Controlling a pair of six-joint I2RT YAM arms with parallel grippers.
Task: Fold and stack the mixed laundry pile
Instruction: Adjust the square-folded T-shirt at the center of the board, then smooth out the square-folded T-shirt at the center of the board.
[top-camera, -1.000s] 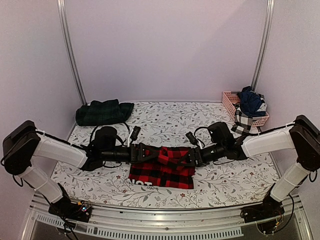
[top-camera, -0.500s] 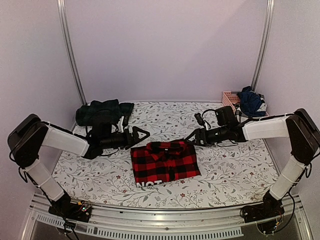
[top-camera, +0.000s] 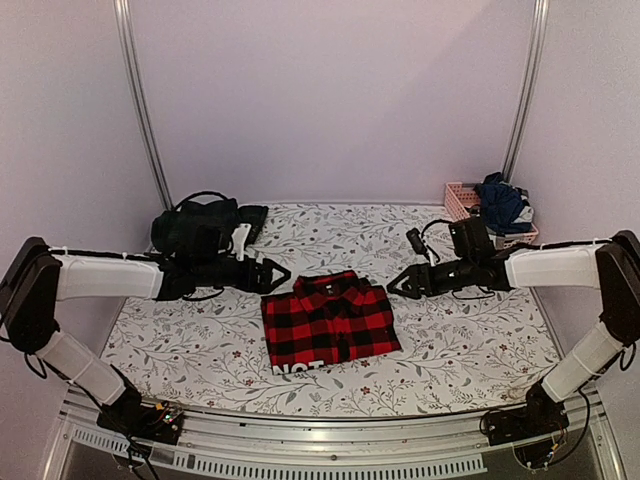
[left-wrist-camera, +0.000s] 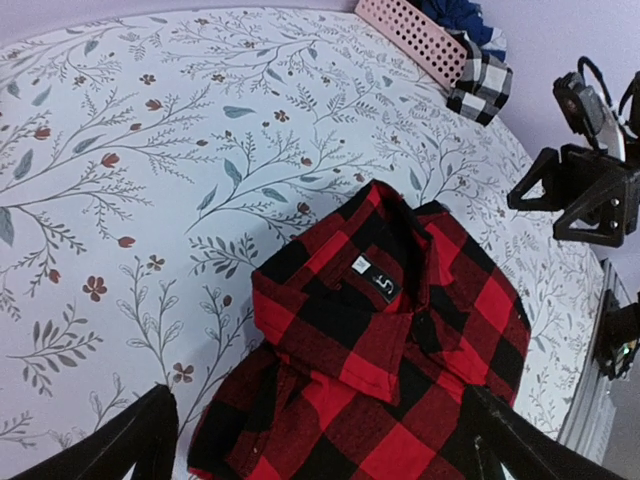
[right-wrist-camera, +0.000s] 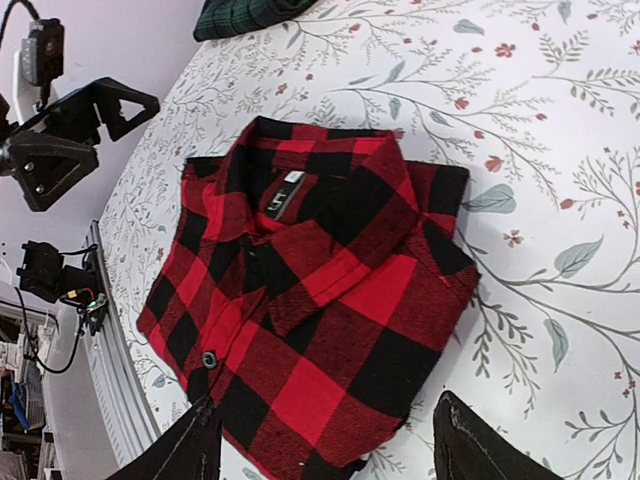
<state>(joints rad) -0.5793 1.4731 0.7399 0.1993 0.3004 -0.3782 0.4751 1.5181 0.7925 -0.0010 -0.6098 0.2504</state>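
Both open, empty: left tool (top-camera: 280, 275), right tool (top-camera: 396, 288) drawn farther back from flannel shirt (top-camera: 330, 322).

A lab test cell: plain lilac walls (top-camera: 330, 100), aluminium frame rails (top-camera: 330, 432), 2 bolted-down robot arms (top-camera: 105, 277).

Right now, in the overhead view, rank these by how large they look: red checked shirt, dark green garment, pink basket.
1. Red checked shirt
2. Dark green garment, though it lies farther back
3. Pink basket, partly covered, so least certain
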